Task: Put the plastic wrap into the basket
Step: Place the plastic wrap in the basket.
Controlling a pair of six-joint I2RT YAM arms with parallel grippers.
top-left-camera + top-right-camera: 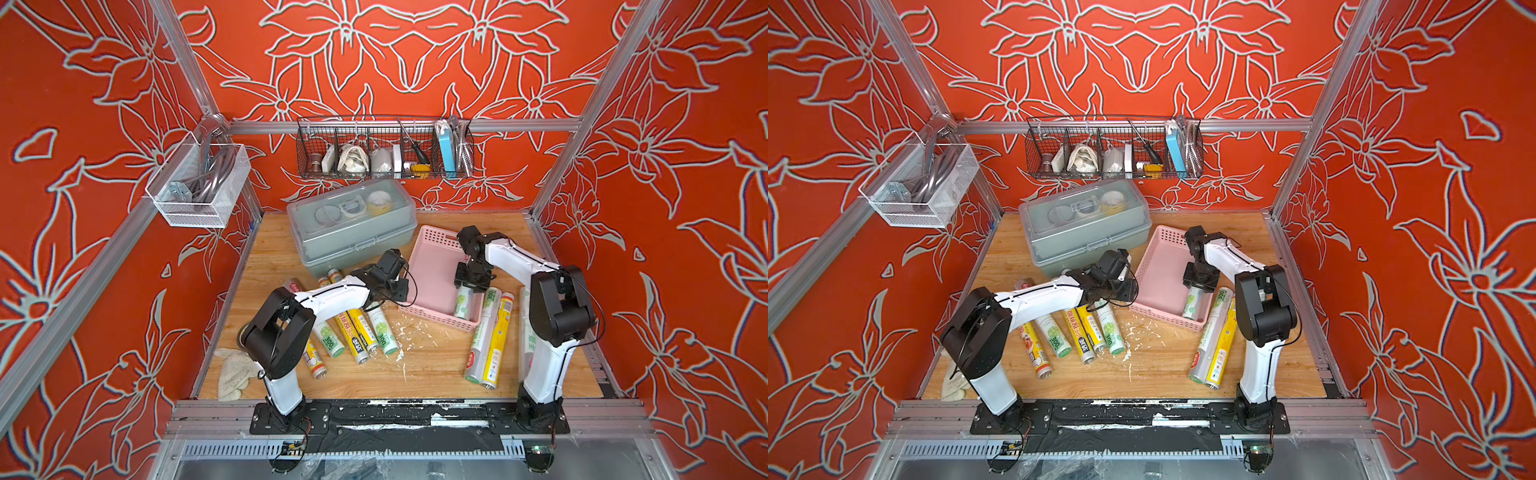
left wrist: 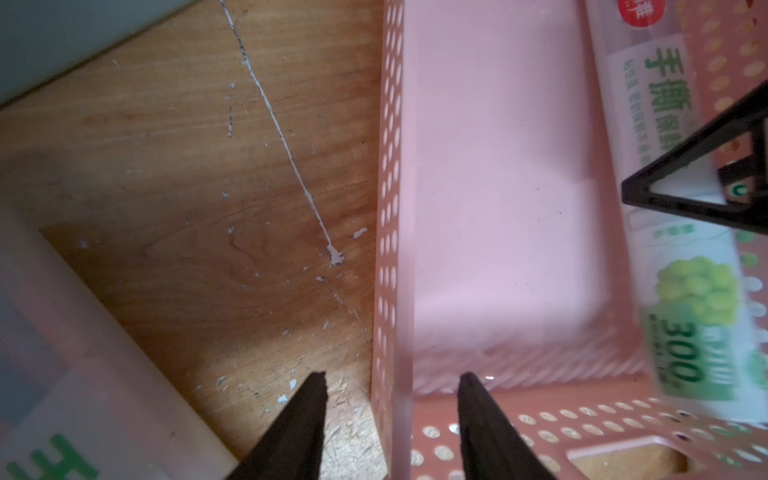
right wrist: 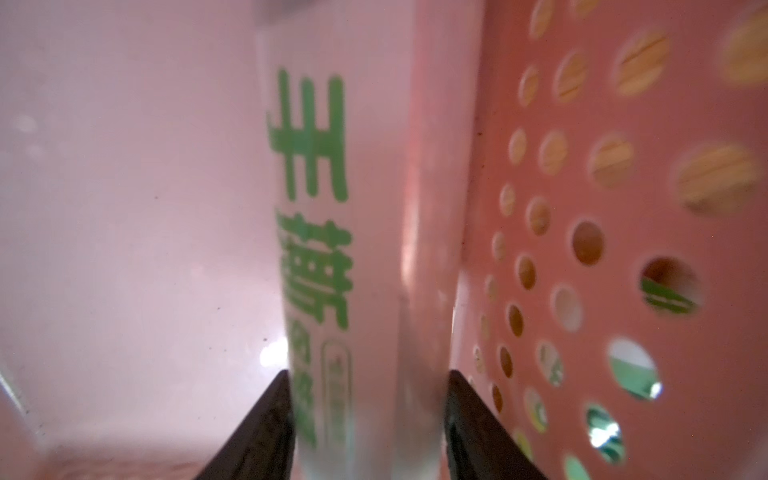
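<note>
In both top views, the right gripper (image 1: 471,287) (image 1: 1200,286) sits over a plastic wrap roll (image 1: 462,304) (image 1: 1192,306) lying in the pink basket (image 1: 436,237) (image 1: 1165,239). Left wrist view: left gripper (image 2: 392,376) apart, straddling the basket wall. Right wrist view: fingers (image 3: 257,436) flank the roll; grip unclear.

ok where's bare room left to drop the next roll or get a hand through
Most of the basket floor is bare, beside the one roll along its right wall. Bare table too at the front, between the left rolls and the right pair. Crowded where the left rolls run up to the box.
</note>
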